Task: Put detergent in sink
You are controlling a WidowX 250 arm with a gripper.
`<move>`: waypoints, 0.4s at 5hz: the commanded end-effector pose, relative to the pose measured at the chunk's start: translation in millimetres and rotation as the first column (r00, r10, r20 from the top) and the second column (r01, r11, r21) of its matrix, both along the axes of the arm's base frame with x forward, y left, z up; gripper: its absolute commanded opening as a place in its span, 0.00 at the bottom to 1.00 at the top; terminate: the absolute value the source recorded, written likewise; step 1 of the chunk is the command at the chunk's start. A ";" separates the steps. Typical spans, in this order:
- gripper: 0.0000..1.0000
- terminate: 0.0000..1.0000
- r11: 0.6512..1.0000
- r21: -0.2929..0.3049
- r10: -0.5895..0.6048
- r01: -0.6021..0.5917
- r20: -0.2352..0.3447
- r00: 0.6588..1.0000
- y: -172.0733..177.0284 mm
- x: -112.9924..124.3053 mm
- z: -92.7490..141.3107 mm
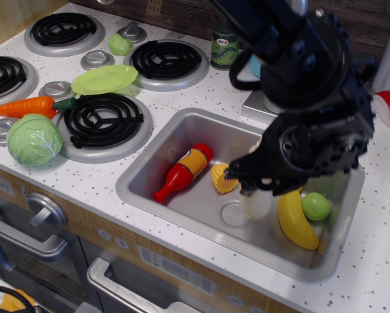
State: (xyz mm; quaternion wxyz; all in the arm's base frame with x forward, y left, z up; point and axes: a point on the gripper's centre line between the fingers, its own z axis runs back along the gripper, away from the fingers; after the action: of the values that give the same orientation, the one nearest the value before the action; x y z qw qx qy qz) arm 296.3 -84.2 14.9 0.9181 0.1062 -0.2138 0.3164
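The cream-white detergent bottle (256, 203) hangs under my black gripper (259, 184), low inside the steel sink (146, 171), just right of the round drain (233, 214). The gripper is shut on the bottle; its upper part is hidden by the fingers. The arm covers the sink's back right part and the faucet.
In the sink lie a red-and-yellow ketchup bottle (182, 172), a corn piece (220, 178), a banana (295, 220) and a green fruit (316, 206). A green-labelled can (225, 47) stands behind the sink. Burners, a green plate (104, 79), carrot (27, 106) and cabbage (34, 139) are on the left.
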 end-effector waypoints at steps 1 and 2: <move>0.00 0.00 0.999 -0.032 0.016 -0.014 0.054 0.998 -9.1 0.4 -17.4; 0.00 0.00 0.998 -0.062 -0.015 0.020 0.074 0.997 -16.5 3.2 -28.6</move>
State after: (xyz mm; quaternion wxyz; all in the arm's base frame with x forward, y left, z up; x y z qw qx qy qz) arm 297.6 -99.9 -22.9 0.9135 0.0710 -0.2426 0.3188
